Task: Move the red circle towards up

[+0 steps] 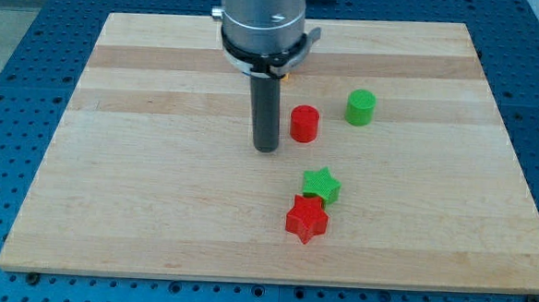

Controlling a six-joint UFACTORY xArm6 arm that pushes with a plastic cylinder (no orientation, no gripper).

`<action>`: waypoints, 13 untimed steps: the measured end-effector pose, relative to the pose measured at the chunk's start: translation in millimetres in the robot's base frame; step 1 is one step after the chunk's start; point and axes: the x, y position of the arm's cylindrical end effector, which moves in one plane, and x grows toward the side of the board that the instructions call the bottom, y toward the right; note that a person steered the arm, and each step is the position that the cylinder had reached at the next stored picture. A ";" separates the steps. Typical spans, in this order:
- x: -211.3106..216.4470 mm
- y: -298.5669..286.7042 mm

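The red circle (304,123) is a short red cylinder standing near the middle of the wooden board (157,182). My tip (267,149) rests on the board just to the left of the red circle and slightly toward the view's bottom, with a small gap between them. The rod rises from the tip to the arm's grey end piece at the view's top.
A green circle (361,108) stands to the right of the red circle. A green star (321,185) lies below the red circle, and a red star (307,219) touches it from below. A small orange piece (286,75) shows behind the arm's end piece.
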 end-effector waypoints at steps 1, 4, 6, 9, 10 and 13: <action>-33.1 34.0; -205.7 126.0; -202.5 115.1; -89.9 94.7; -84.0 107.6; -93.5 162.0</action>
